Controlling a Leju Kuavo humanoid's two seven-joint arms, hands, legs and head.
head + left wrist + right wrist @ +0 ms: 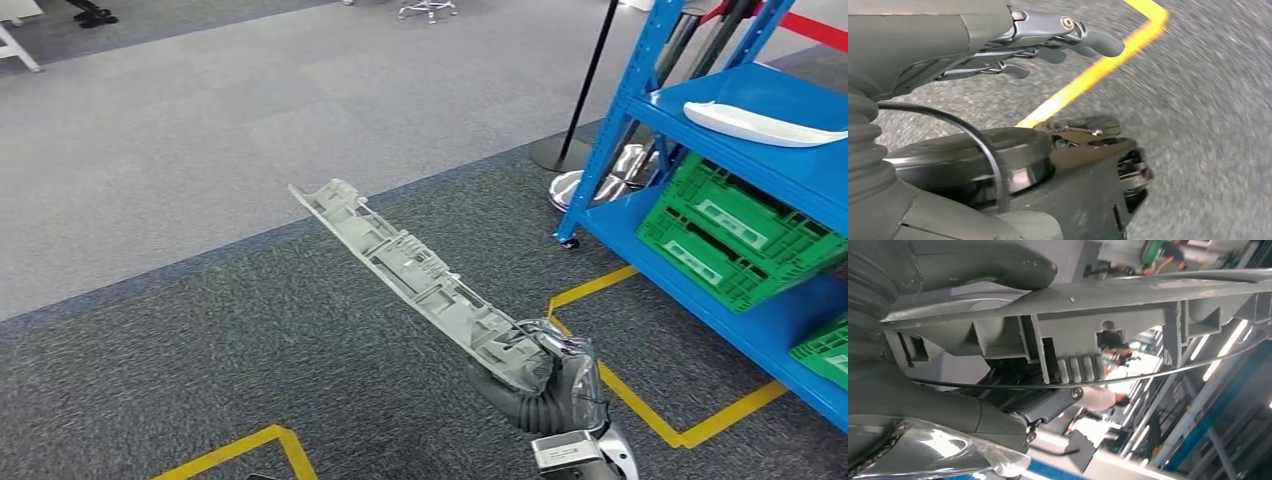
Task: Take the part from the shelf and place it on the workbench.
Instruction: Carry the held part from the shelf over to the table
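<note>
Already the part point(420, 275), a long grey ribbed plastic moulding, is off the shelf and is held in the air above the dark carpet point(250, 340). It is gripped at its near end by the right robot hand point(545, 375), whose fingers are wrapped round it; the rest of the piece is cantilevered up and away to the left, tilted, touching nothing else. In the right wrist view the thumb point(998, 262) is seen pressed against one face of the part, with the ribbed underside point(1063, 335) turned toward the camera.

The left robot hand point(1048, 45) hangs over the floor beside a yellow floor line point(1088, 75), its fingers loosely extended and holding nothing.

The blue shelf point(760, 100) stands to the right, with a white part point(765, 125) left on its upper level and green crates point(740, 230) below.

The carrying step is judged to be in hand: the pick is done, the placing is not. No desk is in sight, so it must first be faced and reached. A steady grip would be called for, since the long overhang could swing or twist in the robot hand.
</note>
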